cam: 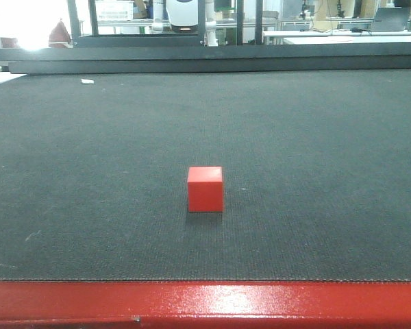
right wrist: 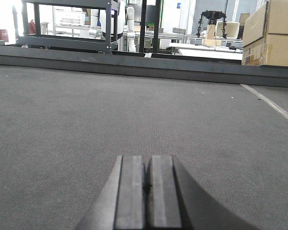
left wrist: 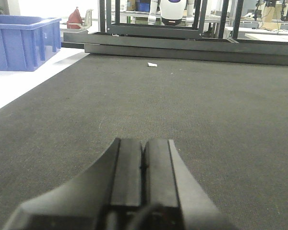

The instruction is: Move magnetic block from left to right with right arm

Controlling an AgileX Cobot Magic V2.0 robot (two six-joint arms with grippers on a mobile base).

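The magnetic block point(cam: 205, 189), a small bright-red cube, rests alone on the dark mat point(cam: 315, 137) near the middle of the front view, a little toward the near edge. Neither arm appears in that view. In the left wrist view my left gripper point(left wrist: 144, 143) is shut, its two pads pressed together over bare mat. In the right wrist view the right arm's gripper point(right wrist: 148, 159) is shut as well, with nothing between its fingers. The block shows in neither wrist view.
A red table edge point(cam: 205, 301) runs along the front. A blue bin point(left wrist: 21, 40) stands off the mat at the far left. A small white scrap point(left wrist: 152, 64) lies far back. Cardboard boxes point(right wrist: 271, 33) stand at the far right. A dark raised rail point(cam: 212, 62) bounds the mat's back.
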